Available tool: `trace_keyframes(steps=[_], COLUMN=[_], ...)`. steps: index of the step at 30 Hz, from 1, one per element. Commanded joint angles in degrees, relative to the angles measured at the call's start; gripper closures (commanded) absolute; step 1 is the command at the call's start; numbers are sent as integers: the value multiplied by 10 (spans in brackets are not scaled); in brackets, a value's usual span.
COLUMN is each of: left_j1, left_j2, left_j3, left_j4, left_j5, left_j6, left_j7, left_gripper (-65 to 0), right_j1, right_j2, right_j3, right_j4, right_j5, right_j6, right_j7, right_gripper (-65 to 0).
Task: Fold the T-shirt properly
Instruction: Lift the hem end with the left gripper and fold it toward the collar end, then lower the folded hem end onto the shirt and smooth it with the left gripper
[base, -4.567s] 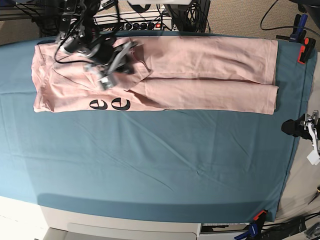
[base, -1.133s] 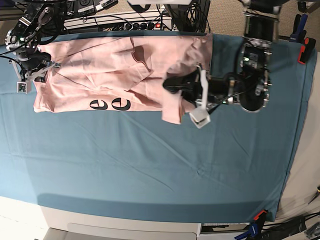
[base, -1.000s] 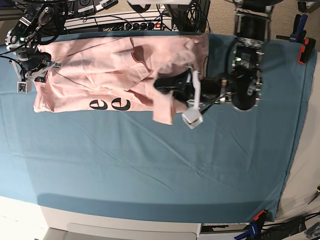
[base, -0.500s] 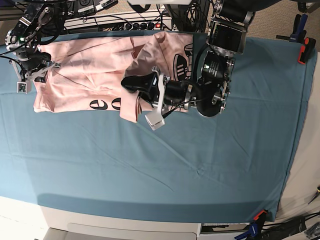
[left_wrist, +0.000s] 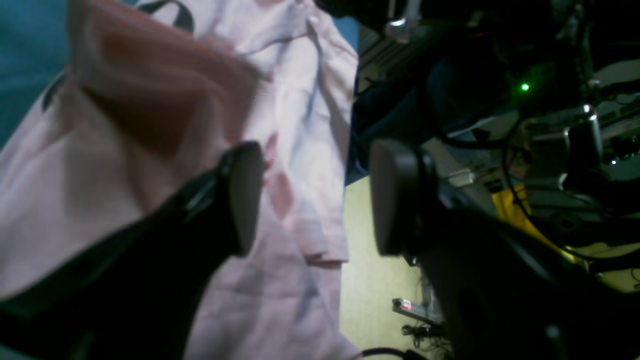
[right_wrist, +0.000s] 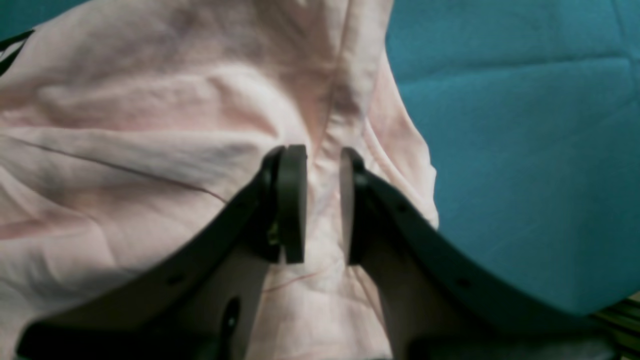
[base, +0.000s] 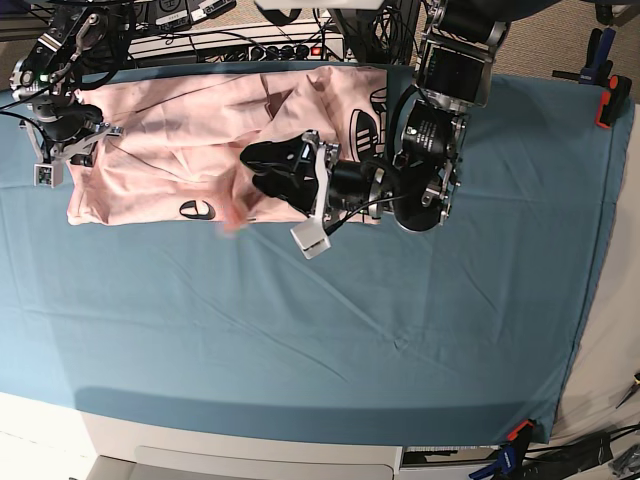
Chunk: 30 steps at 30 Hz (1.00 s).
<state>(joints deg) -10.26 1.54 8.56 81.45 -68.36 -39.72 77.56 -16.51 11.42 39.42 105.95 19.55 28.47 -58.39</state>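
Observation:
The pale pink T-shirt lies bunched along the table's far left, its right half folded over so black print shows. My left gripper hovers over the shirt's front edge, open, with nothing between its fingers. A blurred flap of pink cloth hangs loose just ahead of it, also seen in the base view. My right gripper sits at the shirt's left end. In the right wrist view it is part open above the T-shirt, with nothing between its fingers.
A teal table cloth covers the table, held by orange clamps at its right edge and front corner. A power strip and cables run behind the far edge. The left arm's bulky body stands over the shirt's right end.
My left gripper carried the shirt's right half leftwards, then opened and let it go; the freed cloth is dropping. The right gripper has moved to the shirt's left end, now part open above the shirt.

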Motion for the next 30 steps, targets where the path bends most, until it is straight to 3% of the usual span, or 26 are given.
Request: trace_keyframes(steps=[1,4,5,7,8,13,16,30], left_j1=[-14,-17,-17,-18,-18,-18,-11,4], left_j2=[3,-5,-9,-23,-31,-82,-99,-101], left_j3=[-1,-1,-1,-1,-1,-1,-1,-1], left_j4=[9,10,11,15,18,34,35,53], left_j5=[-19,-26,-29,-27,-28,-2,55,213], left_j6=[-3,-3,-3,-3,-3,-3,24,70], left_j7=[-4,13,19,24,24,24,7,-59], left_gripper=[-350,-315,-256,-52,0,0,0,0], right_j1=[3,3,3,3,3,3,3,3], right_j2=[10,10,10,10,10,10,10,9], right_j3=[3,3,3,3,3,3,3,3], right_j4=[8,8,7,7,7,8,7,8], right_j5=[5,5,5,5,5,5,5,5], right_j6=[0,0,0,0,0,0,0,0], right_j7=[14,14,14,14,13,12,12,14], right_gripper=[-124,-124,-124,-124,-124,-124,-124,-124])
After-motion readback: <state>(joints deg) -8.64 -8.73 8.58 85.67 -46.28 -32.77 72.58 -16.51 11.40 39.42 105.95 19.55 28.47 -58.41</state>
